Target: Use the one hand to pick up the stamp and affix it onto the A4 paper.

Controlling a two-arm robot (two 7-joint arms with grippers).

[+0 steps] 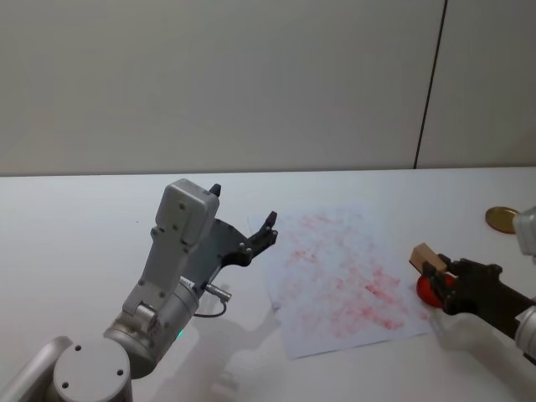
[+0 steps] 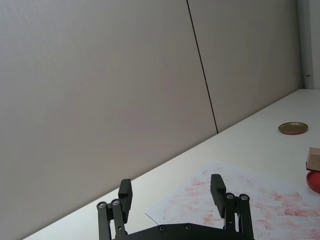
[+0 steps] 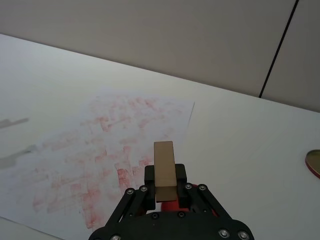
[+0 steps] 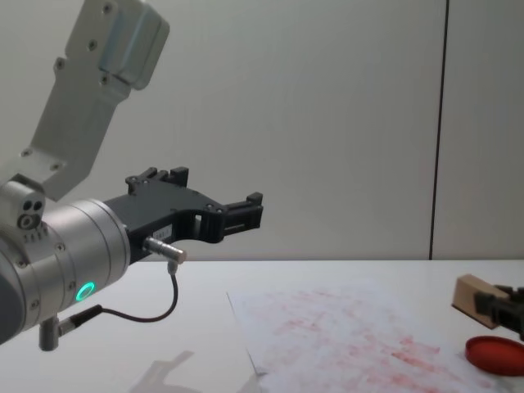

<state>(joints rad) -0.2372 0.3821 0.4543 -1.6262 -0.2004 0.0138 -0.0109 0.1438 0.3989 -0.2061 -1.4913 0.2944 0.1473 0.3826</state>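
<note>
OK, my right gripper (image 1: 437,272) fingers clamp the stamp (image 1: 423,255) above the ink pad (image 1: 428,291); next I lower it onto the pad, then let go; left gripper (image 1: 243,226) idle, fingers wide.

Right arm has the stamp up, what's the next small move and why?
Probably lower it onto the red ink pad, then open the fingers. The right gripper is shut on the stamp, which hangs above the red ink pad by the sheet's right edge, not over the paper. The left gripper is open and raised, off the sheet.
</note>
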